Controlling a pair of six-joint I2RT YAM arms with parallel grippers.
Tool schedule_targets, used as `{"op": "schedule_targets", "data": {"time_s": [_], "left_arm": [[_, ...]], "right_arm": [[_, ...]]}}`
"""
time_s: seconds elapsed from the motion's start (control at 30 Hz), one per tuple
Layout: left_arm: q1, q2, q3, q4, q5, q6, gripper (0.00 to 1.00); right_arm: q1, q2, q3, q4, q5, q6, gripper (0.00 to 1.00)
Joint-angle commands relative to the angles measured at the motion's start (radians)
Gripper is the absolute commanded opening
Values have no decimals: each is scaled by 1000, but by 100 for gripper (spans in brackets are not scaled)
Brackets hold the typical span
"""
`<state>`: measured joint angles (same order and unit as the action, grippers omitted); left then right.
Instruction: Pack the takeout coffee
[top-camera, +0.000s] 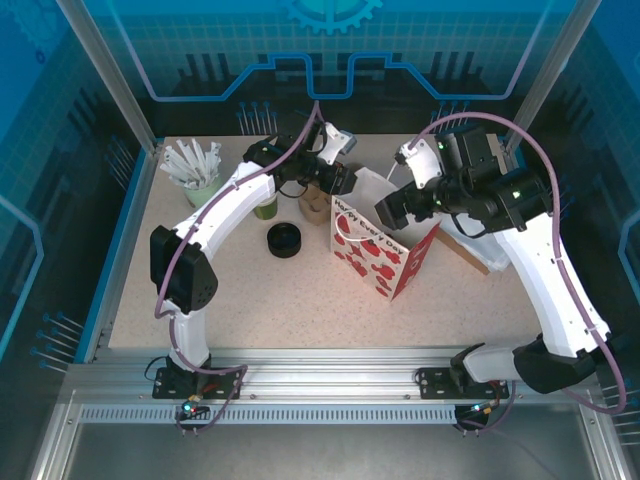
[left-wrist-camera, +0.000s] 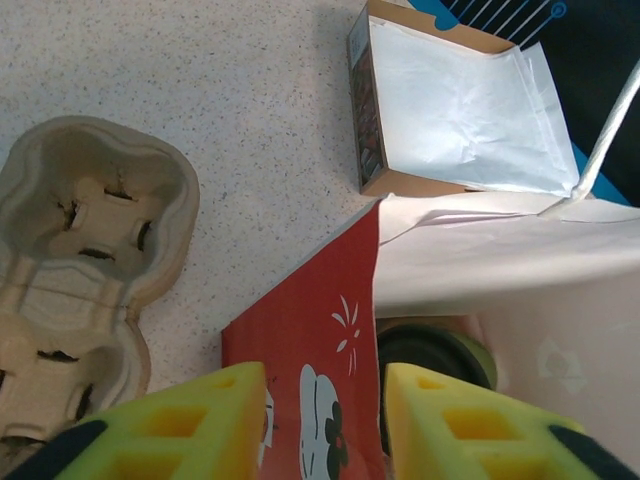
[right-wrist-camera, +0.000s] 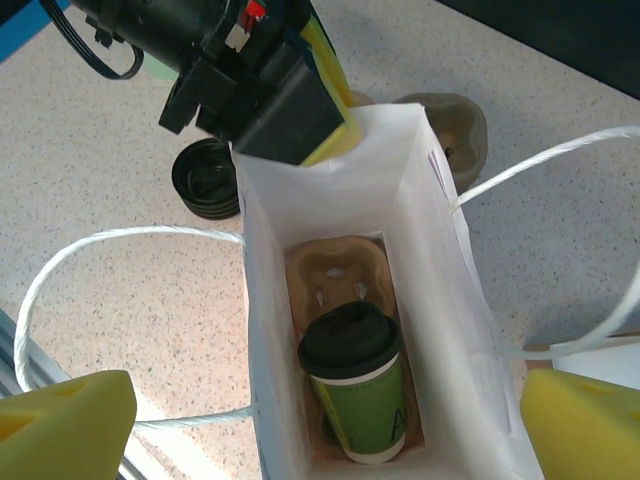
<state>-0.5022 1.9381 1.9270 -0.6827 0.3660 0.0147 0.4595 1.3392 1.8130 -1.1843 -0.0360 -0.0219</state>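
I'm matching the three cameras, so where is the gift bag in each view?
Top external: bag stands mid-table, hearts on its near face.
Left wrist: bag's red side at lower middle, white inside to its right.
Right wrist: bag open at centre, coffee inside.
Shared landmark: left claw over the bag's rim.

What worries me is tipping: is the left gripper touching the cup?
Apart. The right wrist view shows the left gripper at the bag's rim and the cup down in the tray, bare wall between.
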Motion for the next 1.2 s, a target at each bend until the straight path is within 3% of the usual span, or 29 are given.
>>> {"op": "schedule_targets", "data": {"time_s": [0.0, 0.17, 0.27, 0.4, 0.53, 0.7, 0.93, 1.1, 1.17], "left_arm": [[5, -59, 23, 10, 39, -27, 45], [24, -159, -20, 60, 41, -60, 55], [67, -284, -136, 138, 21, -115, 58], [206, -509, -415, 324, -104, -286, 62], [373, -623, -524, 306, -267, -340, 62], [435, -555, -443, 144, -498, -203, 65], [435, -384, -306, 49, -539, -109, 67], [435, -325, -279, 21, -587, -105, 50], [435, -313, -274, 10, -601, -100, 39]], "right_arm": [[16, -20, -2, 41, -16, 8, 98], [70, -76, -47, 156, -3, -11, 98], [128, -119, -92, 265, 26, -25, 98], [209, -143, -154, 419, 35, -33, 98], [268, -109, -164, 484, 53, -69, 99], [274, -69, -178, 505, 41, -103, 99], [272, -62, -193, 491, 59, -121, 100], [266, -79, -209, 486, 71, -118, 100], [263, -80, -212, 486, 71, -116, 100]]}}
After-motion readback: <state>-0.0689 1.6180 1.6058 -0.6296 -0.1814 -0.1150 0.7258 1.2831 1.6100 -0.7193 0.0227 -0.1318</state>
